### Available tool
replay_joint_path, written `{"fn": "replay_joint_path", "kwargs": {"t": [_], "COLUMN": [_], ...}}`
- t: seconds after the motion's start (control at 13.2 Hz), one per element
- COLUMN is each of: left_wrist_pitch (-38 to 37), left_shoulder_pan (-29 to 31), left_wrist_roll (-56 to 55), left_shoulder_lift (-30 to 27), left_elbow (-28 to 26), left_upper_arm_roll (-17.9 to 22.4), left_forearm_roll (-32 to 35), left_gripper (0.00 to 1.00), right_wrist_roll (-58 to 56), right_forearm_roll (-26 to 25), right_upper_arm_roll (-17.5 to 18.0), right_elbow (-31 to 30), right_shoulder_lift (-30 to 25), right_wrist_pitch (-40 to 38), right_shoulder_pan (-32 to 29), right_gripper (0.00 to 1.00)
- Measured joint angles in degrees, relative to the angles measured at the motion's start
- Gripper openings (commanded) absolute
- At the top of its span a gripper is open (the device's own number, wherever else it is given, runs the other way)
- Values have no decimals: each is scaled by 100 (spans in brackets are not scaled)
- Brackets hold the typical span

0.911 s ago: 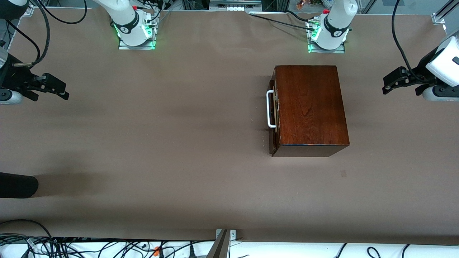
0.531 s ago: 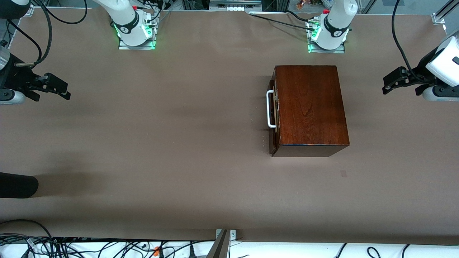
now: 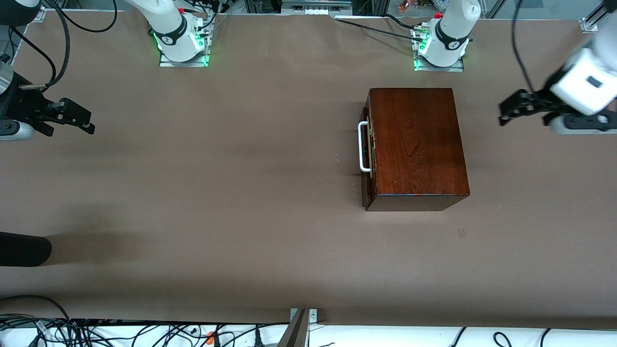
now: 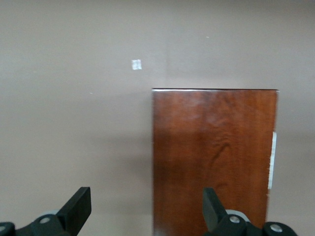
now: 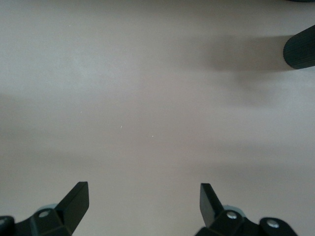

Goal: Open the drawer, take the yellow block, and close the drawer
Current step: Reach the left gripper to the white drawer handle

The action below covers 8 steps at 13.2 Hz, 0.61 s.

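A glossy dark wooden box (image 3: 415, 144) sits on the brown worktop (image 3: 217, 193) toward the left arm's end, its drawer (image 3: 366, 154) pushed in and the white bar handle (image 3: 362, 147) facing the right arm's end. No yellow block is in sight, and no writing can be read on the box. The left gripper (image 3: 505, 112) hangs over bare worktop just beside the box, jaws wide apart in its wrist view (image 4: 146, 209). The right gripper (image 3: 87, 123) waits over its own end of the worktop, jaws also wide (image 5: 144, 204). Open worktop lies between the handle and the right gripper. A dark rounded object (image 3: 21, 248) pokes in at the right arm's end, toward the front camera; a small pale mark (image 3: 462, 233) lies nearer that camera than the box.
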Motion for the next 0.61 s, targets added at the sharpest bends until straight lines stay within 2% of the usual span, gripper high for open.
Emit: {"fn": "replay_joint_path", "kwargs": {"t": [0.38, 0.46, 0.61], "left_wrist_pitch": [3, 7, 13], "left_shoulder_pan": [-192, -328, -835], "left_wrist_roll": [-1901, -2223, -2701], "left_shoulder_lift": [273, 366, 576], "left_elbow": [-13, -16, -24], "left_upper_arm_roll": [-1521, -1741, -1880], "left_forearm_roll": [5, 16, 201], "left_gripper": [100, 100, 100], "right_wrist_roll": [0, 0, 0], "right_forearm_roll": [0, 0, 0], "right_upper_arm_roll": [2, 2, 2], "right_elbow": [0, 0, 1], "right_shoulder_lift": [0, 0, 0], "right_wrist_pitch": [0, 0, 0], "right_shoulder_pan": [3, 4, 4], "right_gripper": [100, 100, 100]}}
